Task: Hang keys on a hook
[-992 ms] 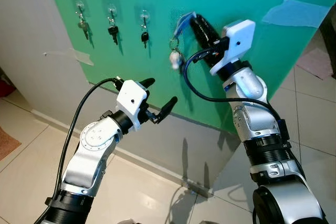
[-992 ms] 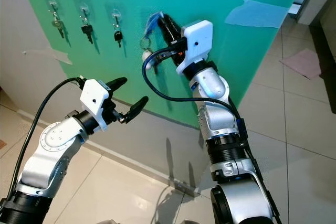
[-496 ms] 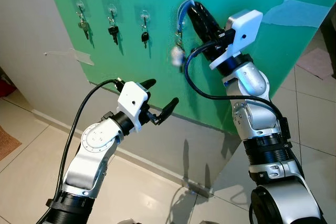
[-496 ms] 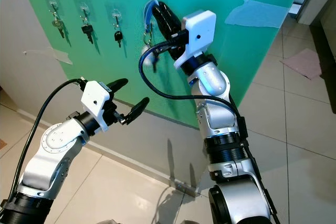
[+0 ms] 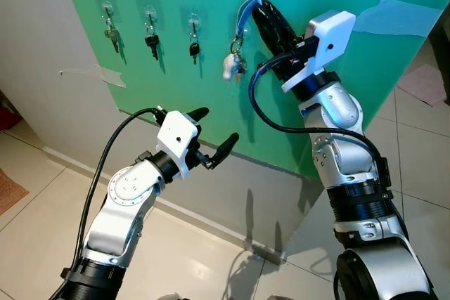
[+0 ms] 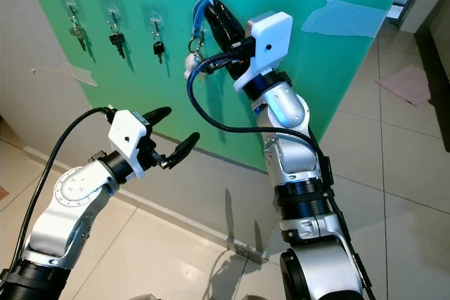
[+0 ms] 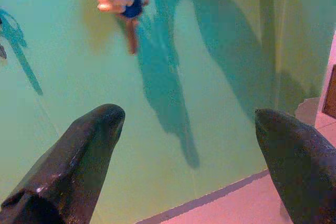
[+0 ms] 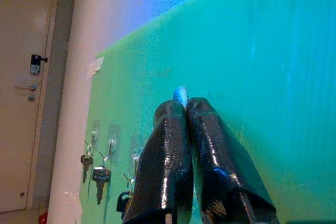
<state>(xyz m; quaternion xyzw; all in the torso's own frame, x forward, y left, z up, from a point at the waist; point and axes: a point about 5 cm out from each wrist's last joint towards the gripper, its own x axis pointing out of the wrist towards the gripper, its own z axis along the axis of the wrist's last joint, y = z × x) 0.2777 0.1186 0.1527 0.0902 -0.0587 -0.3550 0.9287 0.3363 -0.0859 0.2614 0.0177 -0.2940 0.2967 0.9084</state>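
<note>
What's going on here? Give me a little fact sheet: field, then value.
Board: green board leaning on a wall
Hooks: four clear hooks, three holding one key each
Right gripper: raised to the board, fingers shut on a blue strap
Load: keys with a pale charm dangling under the strap, against the board
Left gripper: open, held lower, in front of the board
Floor: pale tiles

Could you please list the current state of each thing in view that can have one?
Right tool: shut on the blue strap, raised against the green board.
Blue strap with key bunch and white charm: dangling from the right tool.
Left tool: open, holding nothing.
Three small keys on clear hooks: hanging.
</note>
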